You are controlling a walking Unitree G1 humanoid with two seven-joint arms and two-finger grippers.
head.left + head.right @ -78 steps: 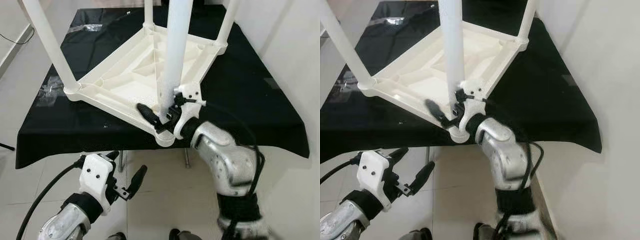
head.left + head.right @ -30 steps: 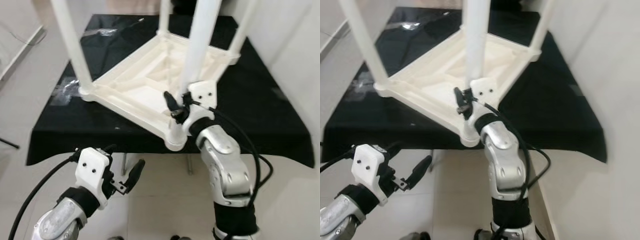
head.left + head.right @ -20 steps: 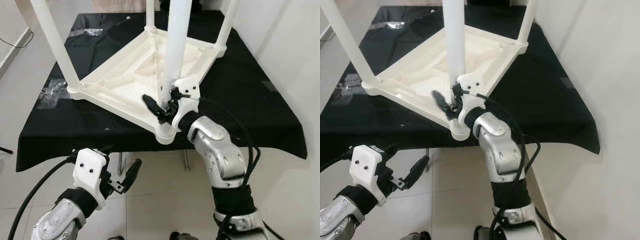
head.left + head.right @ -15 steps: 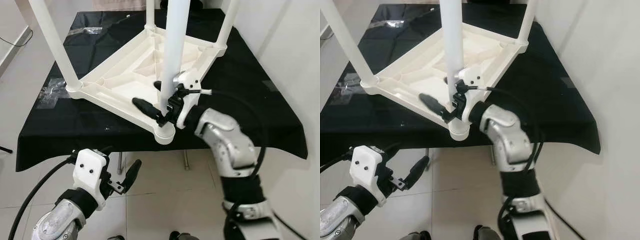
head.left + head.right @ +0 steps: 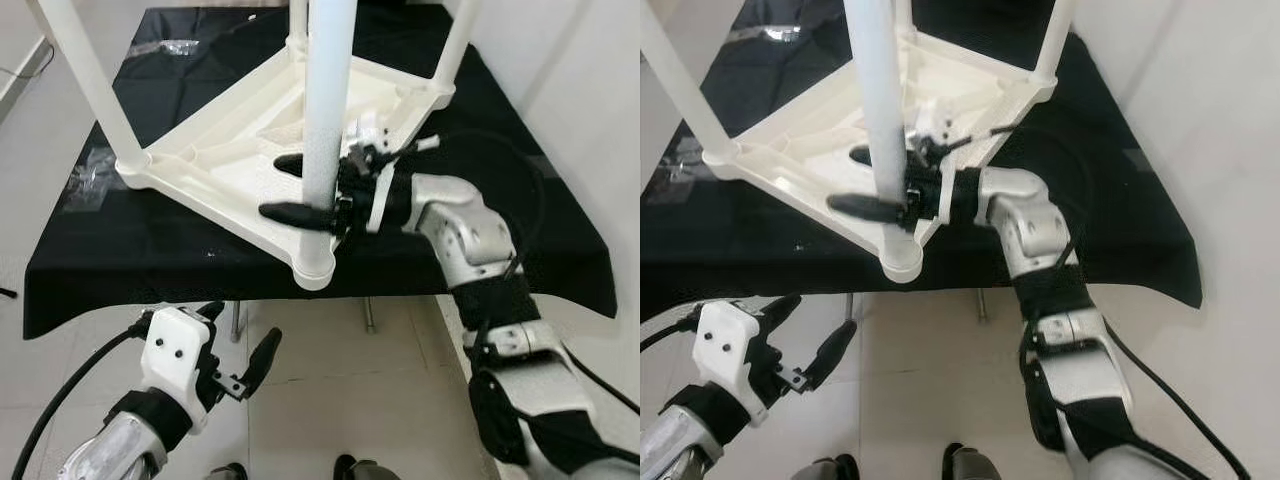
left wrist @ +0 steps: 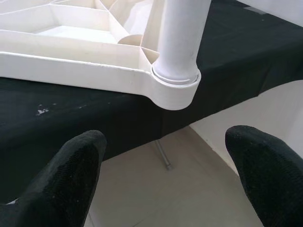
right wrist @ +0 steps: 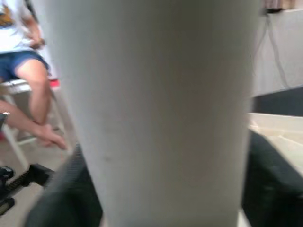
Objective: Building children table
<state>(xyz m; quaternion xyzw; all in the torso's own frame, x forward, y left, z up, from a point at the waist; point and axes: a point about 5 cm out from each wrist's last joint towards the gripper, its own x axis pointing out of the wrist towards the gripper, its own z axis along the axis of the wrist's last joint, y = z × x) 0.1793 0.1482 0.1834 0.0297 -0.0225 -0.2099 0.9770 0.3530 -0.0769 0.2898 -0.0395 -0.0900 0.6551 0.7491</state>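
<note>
Swinging in from the side, the right gripper [image 5: 305,190] now straddles the nearest leg [image 5: 326,110] of the upturned table [image 5: 210,165], fingers spread. Left gripper [image 5: 240,350] hangs spread in front of the table. Twisting crookedly could jam the leg (socket overhangs the edge).

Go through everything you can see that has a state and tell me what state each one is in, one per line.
children's table: upside down on the black tablecloth, four legs up.
near leg: upright in its corner socket.
right gripper: fingers straddling the near leg.
left gripper: open, in front of the table edge, holding nothing.
</note>
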